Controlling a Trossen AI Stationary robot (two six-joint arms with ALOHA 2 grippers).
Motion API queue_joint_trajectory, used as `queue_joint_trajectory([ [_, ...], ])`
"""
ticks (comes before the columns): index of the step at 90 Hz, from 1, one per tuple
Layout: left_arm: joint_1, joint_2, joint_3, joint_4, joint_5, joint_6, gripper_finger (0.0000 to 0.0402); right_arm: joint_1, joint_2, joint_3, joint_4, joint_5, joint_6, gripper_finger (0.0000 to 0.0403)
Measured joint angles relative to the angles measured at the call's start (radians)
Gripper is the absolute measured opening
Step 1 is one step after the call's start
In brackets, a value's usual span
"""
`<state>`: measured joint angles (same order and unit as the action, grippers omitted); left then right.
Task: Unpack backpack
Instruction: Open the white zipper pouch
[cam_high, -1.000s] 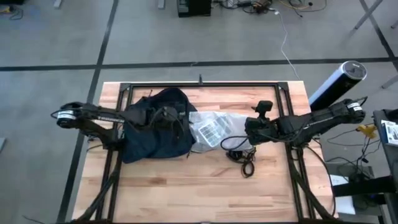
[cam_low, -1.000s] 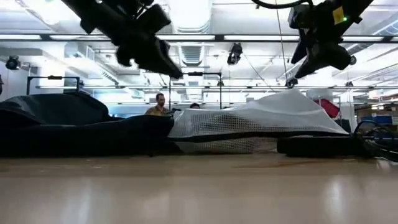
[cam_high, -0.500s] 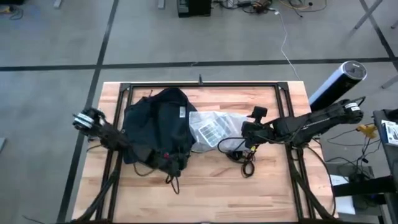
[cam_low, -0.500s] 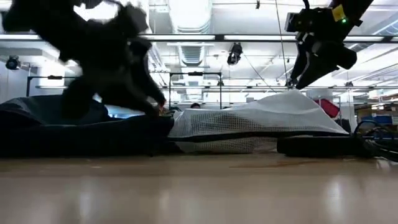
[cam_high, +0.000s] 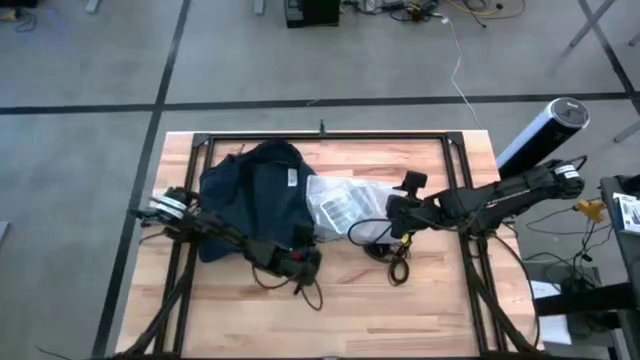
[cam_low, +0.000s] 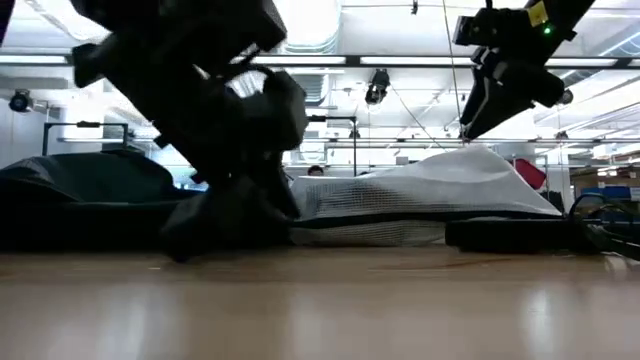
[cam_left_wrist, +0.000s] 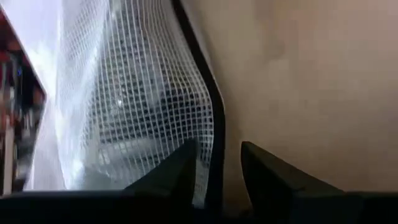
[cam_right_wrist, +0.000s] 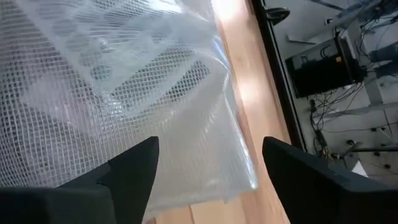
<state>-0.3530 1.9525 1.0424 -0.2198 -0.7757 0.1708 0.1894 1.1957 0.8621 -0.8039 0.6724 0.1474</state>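
Two claws: left claw (cam_left_wrist: 214, 165) straddling mesh pouch (cam_left_wrist: 137, 112) edge, narrowly parted.

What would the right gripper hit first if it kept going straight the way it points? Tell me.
Most likely the mesh pouch: it fills the right wrist view just past the open fingers of the right gripper. How far off it lies is unclear.

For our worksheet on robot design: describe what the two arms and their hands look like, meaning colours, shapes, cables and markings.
Both arms are slim, jointed and dark, nearly black. The left arm has a pale silvery ring near its outer end; the right arm has one too, plus a small boxy black unit on top. The left hand and right hand each have two dark, tapering fingers. A green light glows in the low view.
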Motion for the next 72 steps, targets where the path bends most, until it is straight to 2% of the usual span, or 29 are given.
queue_joint_trajectory([
  [24,0.036,0.001,0.008,-0.026,-0.004,-0.037,0.0114,0.0,0.0,-0.001,0.0,0.0,-0.001,0.0276],
  [30,0.056,0.001,0.008,-0.033,-0.004,-0.069,0.0094,0.0,0.0,-0.001,0.002,-0.002,0.0,0.028],
  [38,0.085,0.001,0.008,-0.035,-0.023,-0.106,0.0031,0.003,-0.001,-0.001,0.002,-0.027,0.002,0.0285],
  [42,0.099,0.001,0.007,-0.034,-0.027,-0.116,0.0014,0.006,-0.001,-0.001,0.002,-0.035,0.006,0.0287],
  [62,0.118,-0.006,0.008,-0.025,-0.034,-0.104,0.0001,0.051,-0.007,0.029,-0.021,-0.053,0.012,0.029],
  [72,0.105,-0.059,0.024,-0.039,-0.032,-0.091,0.0001,0.09,-0.019,0.06,-0.027,-0.053,0.012,0.0284],
])
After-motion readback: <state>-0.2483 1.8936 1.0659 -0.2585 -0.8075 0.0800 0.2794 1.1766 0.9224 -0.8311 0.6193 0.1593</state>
